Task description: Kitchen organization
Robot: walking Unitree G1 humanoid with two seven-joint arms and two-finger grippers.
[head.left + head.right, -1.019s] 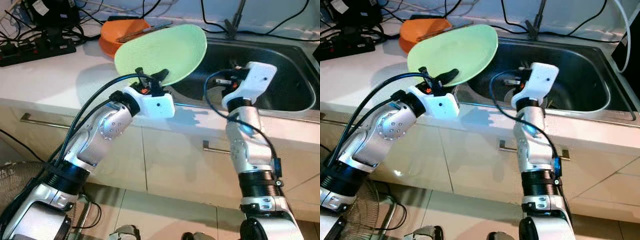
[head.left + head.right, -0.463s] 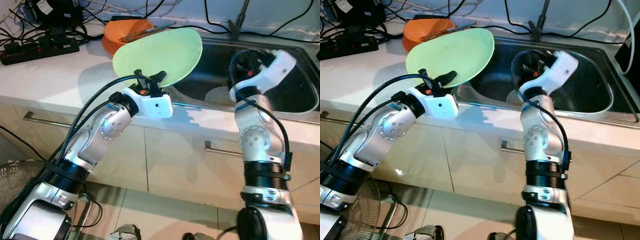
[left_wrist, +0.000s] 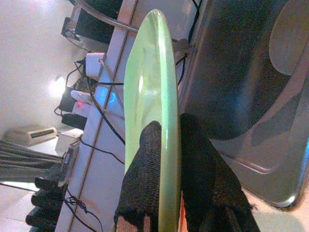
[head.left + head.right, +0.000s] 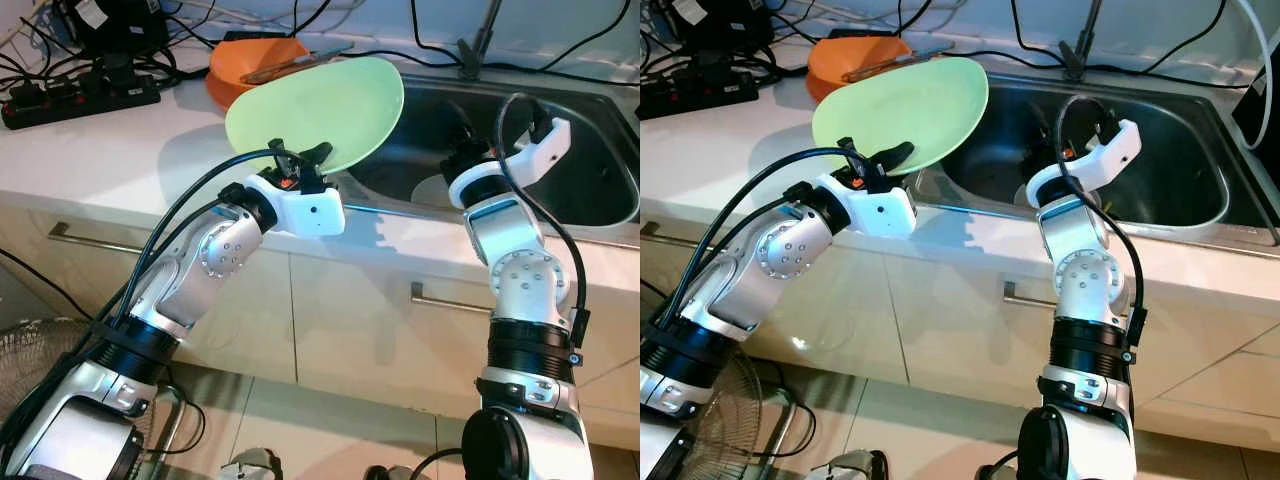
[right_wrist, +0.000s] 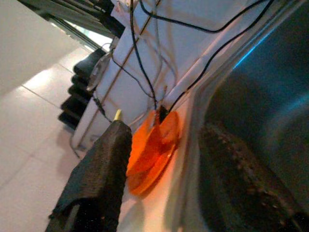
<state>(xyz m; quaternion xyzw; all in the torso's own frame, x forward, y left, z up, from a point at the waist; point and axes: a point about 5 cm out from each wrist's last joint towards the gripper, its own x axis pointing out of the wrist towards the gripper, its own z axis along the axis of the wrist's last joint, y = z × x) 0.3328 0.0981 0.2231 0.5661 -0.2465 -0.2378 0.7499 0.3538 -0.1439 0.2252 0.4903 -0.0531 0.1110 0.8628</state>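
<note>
Above the counter edge, frame centre: left gripper (image 4: 300, 160) pinching a plate (image 4: 320, 108).
Pale green, glossy, oval; tilted, long axis rising toward upper right over the sink (image 4: 590, 170). Right gripper (image 5: 159, 179) fingers spread.

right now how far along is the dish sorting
Done: nothing looks put away yet. In hand: the left gripper has its jaws clamped on the rim of the green plate, held over the counter edge. Left: the orange bowl still sits on the counter, and a pale dish lies in the sink.
</note>
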